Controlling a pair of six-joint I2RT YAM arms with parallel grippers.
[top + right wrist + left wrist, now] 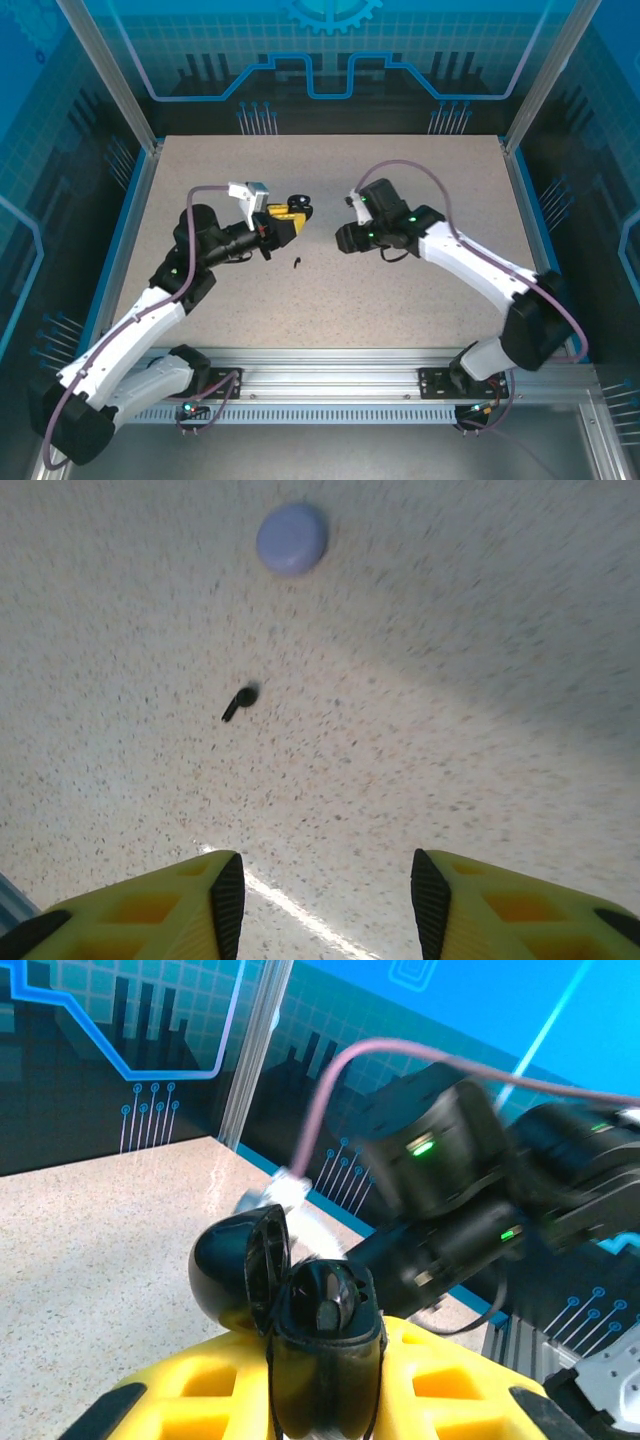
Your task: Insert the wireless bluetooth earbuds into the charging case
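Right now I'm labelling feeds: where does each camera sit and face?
Top: above and behind the arms, looking down on the table and both arms.
Left wrist: looks along its fingers at the held open case, right arm beyond.
Right wrist: faces down at a black earbud, own fingers below.
Top and right wrist share the earbud.

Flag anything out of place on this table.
One black earbud lies loose on the tabletop, apart from the open black case gripped in the left tool. Nothing looks spilled or damaged.
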